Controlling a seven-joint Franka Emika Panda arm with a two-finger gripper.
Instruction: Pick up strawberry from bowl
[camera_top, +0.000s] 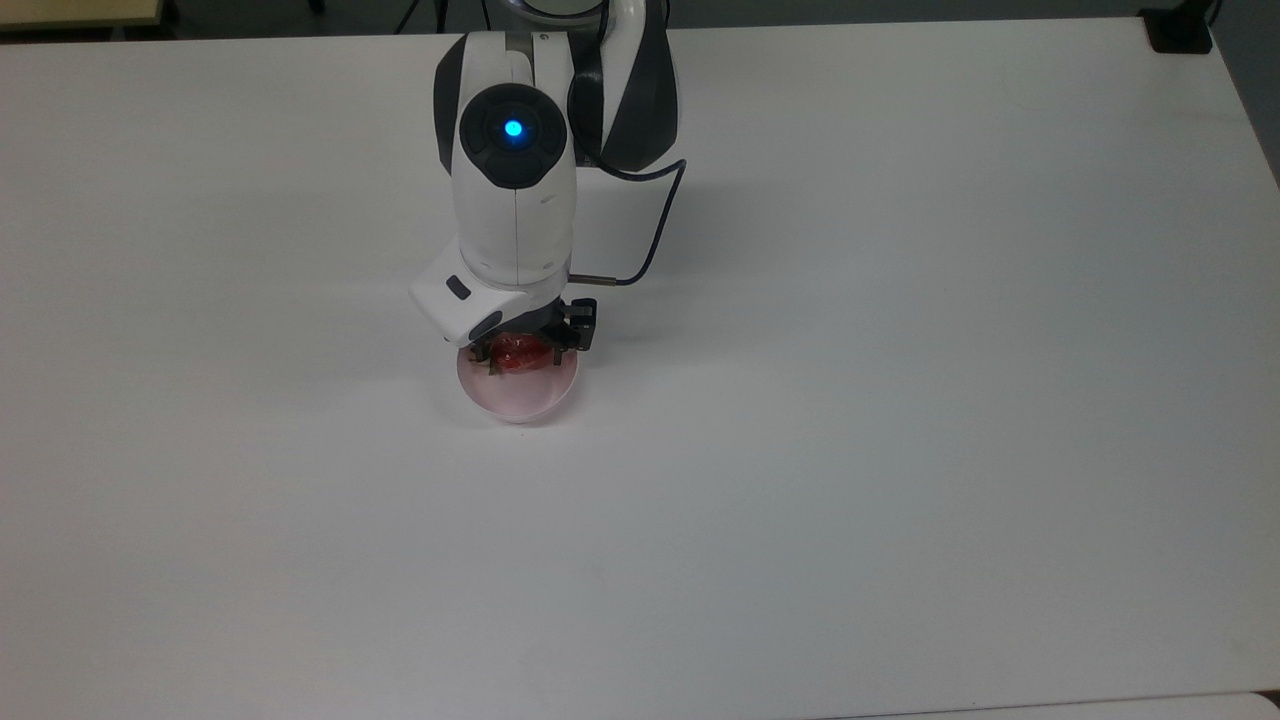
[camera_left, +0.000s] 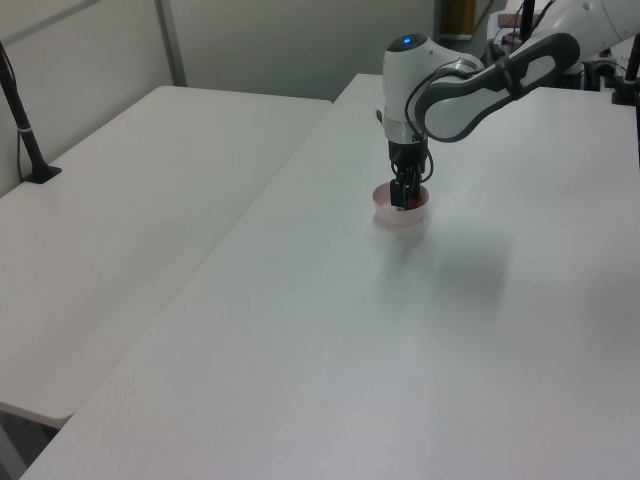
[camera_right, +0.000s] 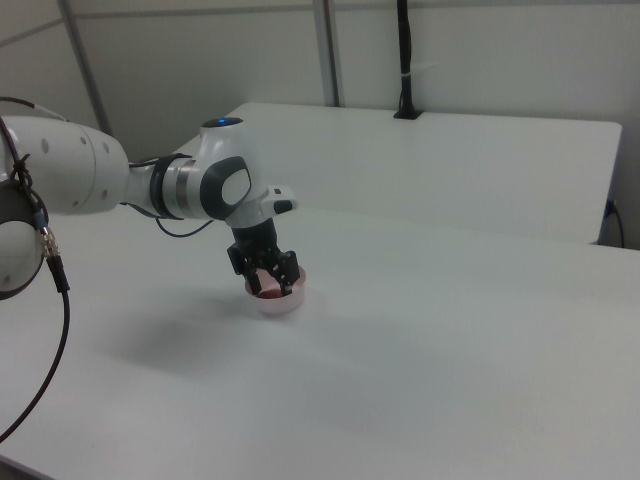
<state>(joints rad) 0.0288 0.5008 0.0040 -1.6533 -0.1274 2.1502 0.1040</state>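
The small glossy red strawberry (camera_top: 517, 355) is between the fingers of the black two-finger hand (camera_top: 520, 352) inside the small round pale pink bowl (camera_top: 520, 395) on the white counter (camera_top: 900, 400).

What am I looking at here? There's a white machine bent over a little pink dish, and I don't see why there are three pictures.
The white machine is a robot arm, jointed roughly like a human arm. At its tip is a black gripper with two fingers, its stand-in for a hand. All three pictures show the same instant from cameras placed around the arm: the top view looks down on the white table, and the left view and right view look across it from opposite sides. On the table stands a small pale pink bowl, and in it lies a red strawberry with a green cap. The gripper has reached down into the bowl with one finger on each side of the strawberry. Whether it has already squeezed the fruit I cannot tell; the strawberry is low in the bowl, not lifted out.
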